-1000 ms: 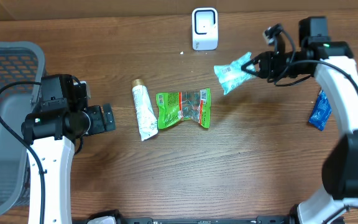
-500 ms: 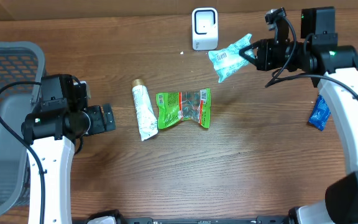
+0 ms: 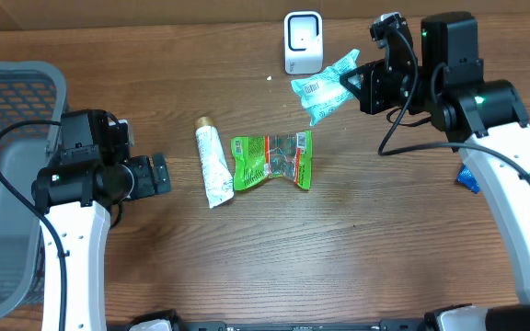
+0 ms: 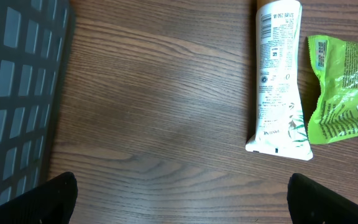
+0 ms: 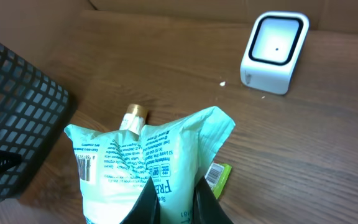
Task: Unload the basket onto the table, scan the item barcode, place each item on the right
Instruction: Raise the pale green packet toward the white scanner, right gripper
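My right gripper (image 3: 350, 83) is shut on a mint-green pouch (image 3: 320, 87) and holds it in the air just right of the white scanner (image 3: 303, 41). In the right wrist view the dark fingers pinch the pouch (image 5: 142, 162) at its lower edge. A barcode (image 5: 84, 168) shows on the pouch's left side, and the scanner (image 5: 273, 53) stands beyond it at the upper right. My left gripper (image 3: 159, 173) hangs open over bare wood left of a white tube (image 3: 212, 165), with nothing between its fingertips (image 4: 61, 193).
A green snack packet (image 3: 272, 159) lies beside the tube in mid-table; both also appear in the left wrist view, the tube (image 4: 278, 74) and the packet (image 4: 344, 87). A dark mesh basket (image 3: 7, 184) fills the left edge. A blue packet (image 3: 468, 179) lies at the right, partly under the arm.
The right arm has carried the mint-green pouch leftward and slightly up, closer to the scanner. The left arm has not moved.
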Robot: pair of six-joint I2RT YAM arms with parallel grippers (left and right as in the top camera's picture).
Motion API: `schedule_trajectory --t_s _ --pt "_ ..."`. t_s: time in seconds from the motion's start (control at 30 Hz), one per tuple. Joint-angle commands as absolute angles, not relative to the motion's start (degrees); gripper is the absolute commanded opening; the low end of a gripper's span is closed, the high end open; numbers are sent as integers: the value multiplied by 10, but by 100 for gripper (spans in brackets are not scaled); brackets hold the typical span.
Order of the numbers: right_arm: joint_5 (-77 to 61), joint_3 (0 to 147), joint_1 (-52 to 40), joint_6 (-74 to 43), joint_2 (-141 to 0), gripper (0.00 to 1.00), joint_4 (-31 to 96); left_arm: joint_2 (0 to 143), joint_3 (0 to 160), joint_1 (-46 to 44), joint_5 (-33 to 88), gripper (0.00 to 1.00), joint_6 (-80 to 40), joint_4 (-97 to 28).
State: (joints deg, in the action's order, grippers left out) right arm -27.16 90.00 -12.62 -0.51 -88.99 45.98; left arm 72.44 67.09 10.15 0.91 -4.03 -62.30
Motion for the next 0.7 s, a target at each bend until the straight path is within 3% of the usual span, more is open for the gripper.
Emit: schedule_trajectory --t_s 0.0,0.67 --pt "-244 920 -128 -11 -865 4 455 723 671 101 15 100 -30 -623" --pt "-182 919 -128 -11 -861 4 505 723 671 101 15 99 -30 -623"
